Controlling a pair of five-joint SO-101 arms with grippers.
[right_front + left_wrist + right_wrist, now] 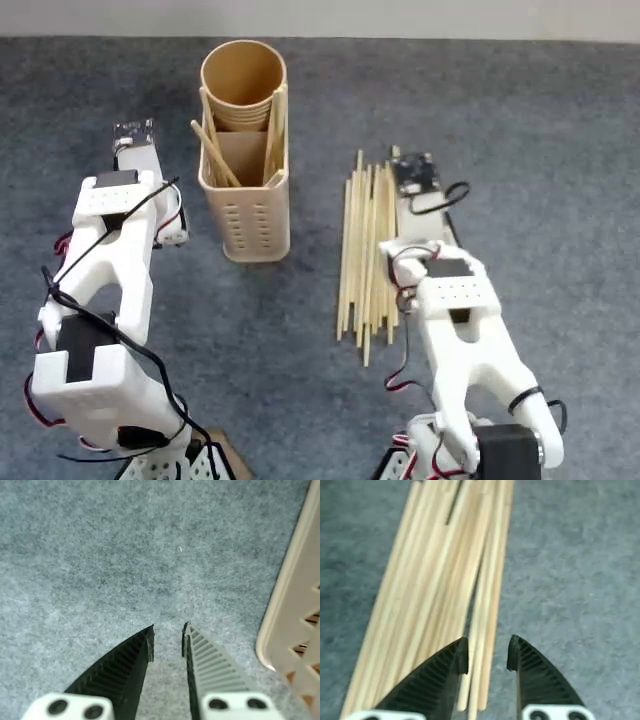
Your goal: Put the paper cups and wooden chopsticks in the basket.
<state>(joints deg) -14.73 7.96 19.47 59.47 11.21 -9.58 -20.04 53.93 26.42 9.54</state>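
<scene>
A beige basket (247,215) stands on the grey carpet, its wall also close beside my left gripper (295,615). Stacked paper cups (243,82) sit in its far compartment, and a few wooden chopsticks (214,155) lean inside it. A loose bundle of chopsticks (365,250) lies on the carpet to the basket's right. My right gripper (487,655) hangs low over the right edge of that bundle (445,580), slightly open, with a couple of sticks lying under the gap. My left gripper (167,640) is narrowly open over bare carpet left of the basket, holding nothing.
The left arm (110,260) stretches along the basket's left side. The right arm (450,300) lies along the right edge of the bundle. Grey carpet (560,150) extends on all sides, and a pale strip runs along the far edge.
</scene>
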